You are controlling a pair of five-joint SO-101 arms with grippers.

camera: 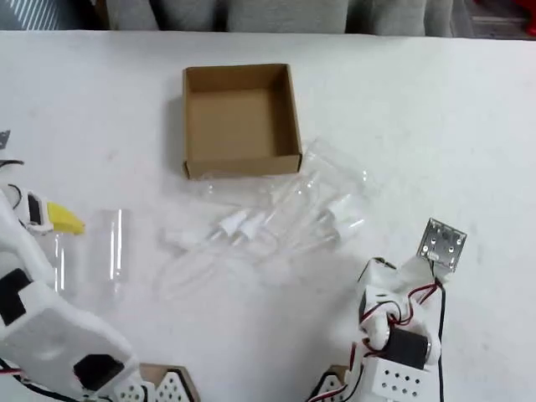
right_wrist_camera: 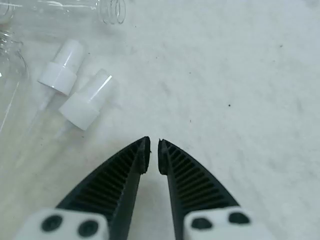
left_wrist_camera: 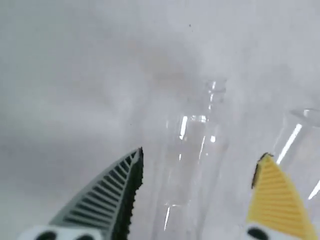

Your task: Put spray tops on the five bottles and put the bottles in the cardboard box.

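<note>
A clear bottle point(left_wrist_camera: 187, 165) lies between the widely spread fingers of the left gripper point(left_wrist_camera: 202, 153), which has not closed on it. A second bottle point(left_wrist_camera: 300, 135) is cut off at the picture's edge beyond the yellow finger point(left_wrist_camera: 272, 195). The remaining bottles point(camera: 276, 222) and spray tops point(right_wrist_camera: 62, 67) form a hard-to-separate heap at the cardboard box's point(camera: 243, 163) 6 o'clock. The right gripper point(right_wrist_camera: 153, 142) is nearly closed and holds nothing. The white table point(camera: 435, 126) is bare at the box's 3 o'clock.
</note>
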